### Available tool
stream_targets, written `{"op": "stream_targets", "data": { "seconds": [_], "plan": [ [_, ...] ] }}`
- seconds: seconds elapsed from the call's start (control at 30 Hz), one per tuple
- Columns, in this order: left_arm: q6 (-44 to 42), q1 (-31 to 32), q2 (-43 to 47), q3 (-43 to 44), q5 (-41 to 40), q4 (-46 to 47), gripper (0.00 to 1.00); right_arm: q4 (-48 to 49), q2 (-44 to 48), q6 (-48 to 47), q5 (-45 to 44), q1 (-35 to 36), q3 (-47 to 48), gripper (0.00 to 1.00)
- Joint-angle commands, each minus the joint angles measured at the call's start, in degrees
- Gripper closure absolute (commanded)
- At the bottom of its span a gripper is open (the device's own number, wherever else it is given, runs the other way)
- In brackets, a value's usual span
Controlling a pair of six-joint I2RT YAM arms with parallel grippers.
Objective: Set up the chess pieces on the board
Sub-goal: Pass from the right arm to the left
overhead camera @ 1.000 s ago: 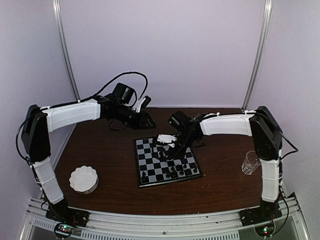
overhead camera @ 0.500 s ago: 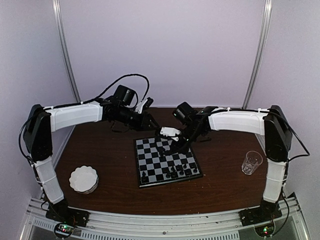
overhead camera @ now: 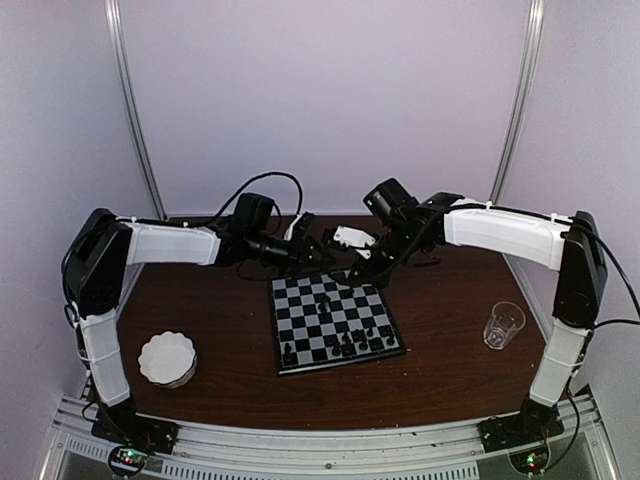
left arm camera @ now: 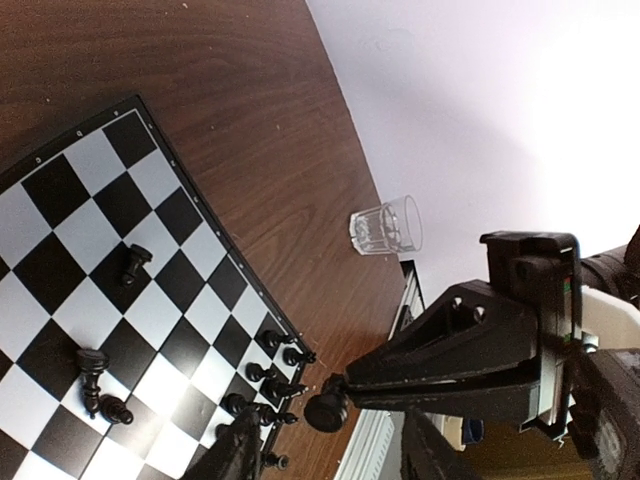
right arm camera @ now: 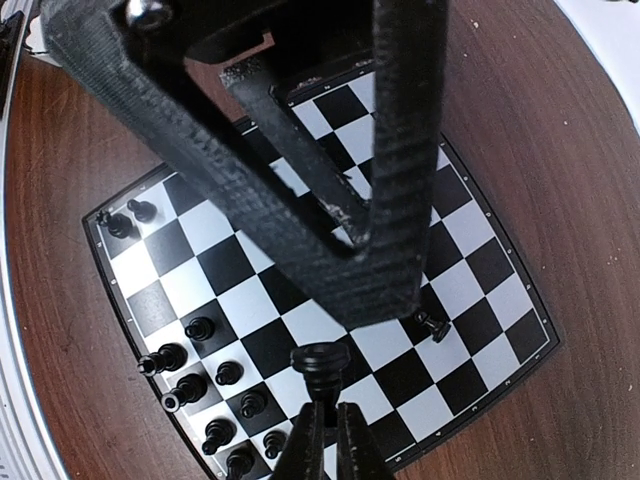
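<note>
The board (overhead camera: 335,322) lies mid-table. Several black chess pieces (overhead camera: 352,343) stand along its near edge. One more piece (left arm camera: 133,263) lies tipped on a middle square. My right gripper (right arm camera: 327,412) is shut on the stem of a black chess piece (right arm camera: 320,365), held above the board. In the left wrist view that held piece (left arm camera: 326,409) hangs between the spread fingers of my left gripper (left arm camera: 330,442) without touching either. The left gripper (overhead camera: 320,255) is open and meets the right gripper (overhead camera: 358,270) over the board's far edge.
A round white scalloped dish (overhead camera: 167,358) sits near the front left. An empty drinking glass (overhead camera: 502,325) stands on the table to the right of the board. The left gripper's black fingers (right arm camera: 300,200) cross above the board in the right wrist view.
The right gripper has lifted a piece off the board toward its far edge. The left arm has swung right to meet it, and its jaws have opened wider.
</note>
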State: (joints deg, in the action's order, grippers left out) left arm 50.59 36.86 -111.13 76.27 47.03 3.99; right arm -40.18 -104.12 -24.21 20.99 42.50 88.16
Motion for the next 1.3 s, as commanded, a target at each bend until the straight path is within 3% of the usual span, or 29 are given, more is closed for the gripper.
{"op": "stream_targets", "data": {
  "seconds": [0.0, 0.77, 1.07, 1.27],
  "plan": [
    [8.81, 0.52, -1.32, -1.54, 3.77, 11.15, 0.52, -0.68, 1.26, 1.02, 0.60, -0.27, 1.98, 0.95],
    [12.59, 1.90, -3.03, -1.74, 4.73, 12.71, 0.60, -0.02, 0.16, 2.05, 0.08, -0.43, 4.13, 0.95],
    [13.30, 1.90, -3.21, -1.94, 4.96, 13.45, 0.69, 0.37, 0.05, 2.34, -0.15, -0.48, 4.11, 0.95],
    [13.79, 1.90, -3.47, -1.93, 5.17, 13.81, 0.71, 0.44, 0.05, 2.54, -0.48, -0.49, 4.22, 0.95]
  ]
}}
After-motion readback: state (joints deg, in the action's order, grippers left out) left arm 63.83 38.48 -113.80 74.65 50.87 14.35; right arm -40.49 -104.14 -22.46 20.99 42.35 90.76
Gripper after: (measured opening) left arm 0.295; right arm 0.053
